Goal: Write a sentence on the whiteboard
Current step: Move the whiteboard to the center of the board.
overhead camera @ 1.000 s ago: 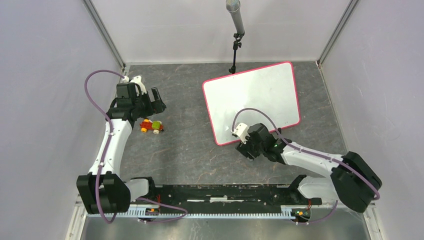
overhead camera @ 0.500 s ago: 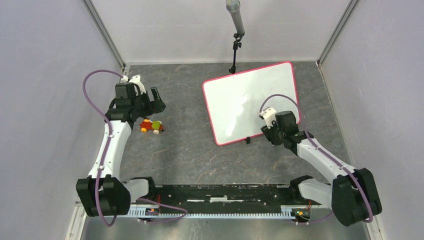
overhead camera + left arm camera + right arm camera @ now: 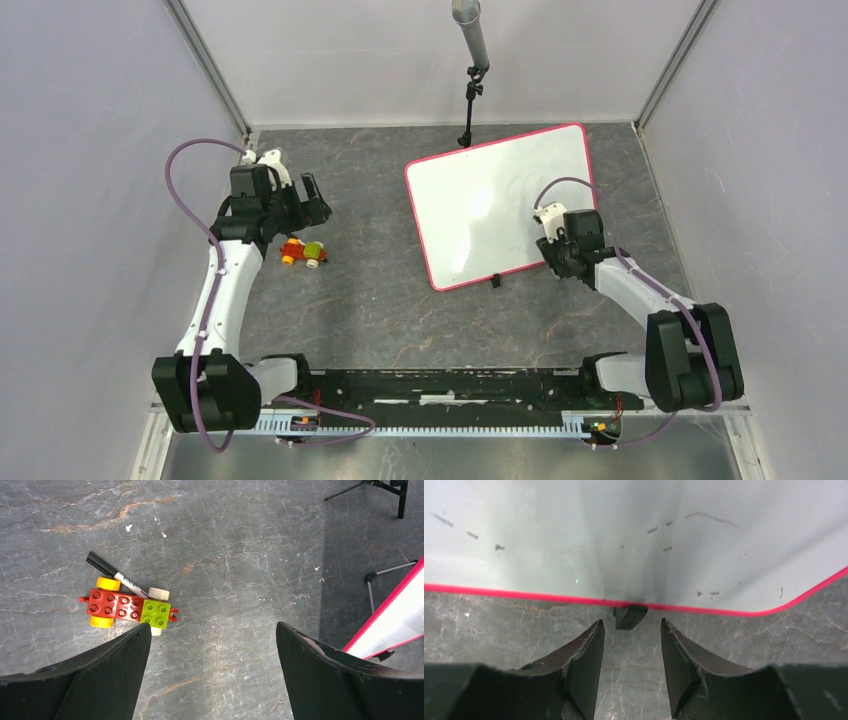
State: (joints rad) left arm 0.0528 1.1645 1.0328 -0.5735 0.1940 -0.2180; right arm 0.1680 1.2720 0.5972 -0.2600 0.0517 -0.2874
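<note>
Top external view shows us the large pink-rimmed white whiteboard [image 3: 500, 200] far right on the grey stone counter [image 3: 380, 290], blank: no sentence yet. Our right claw [image 3: 631, 625] gapes empty at its near rim; the black-capped marker [image 3: 116, 575] lies untouched below our wide-open left claw [image 3: 212, 630].

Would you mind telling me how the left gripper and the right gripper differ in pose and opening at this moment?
The left gripper stands wide open; the right gripper has its jaws much closer together, with nothing between them. The left hangs above the table near the toy car and marker; the right faces the near red rim of the whiteboard. Both are empty.
</note>
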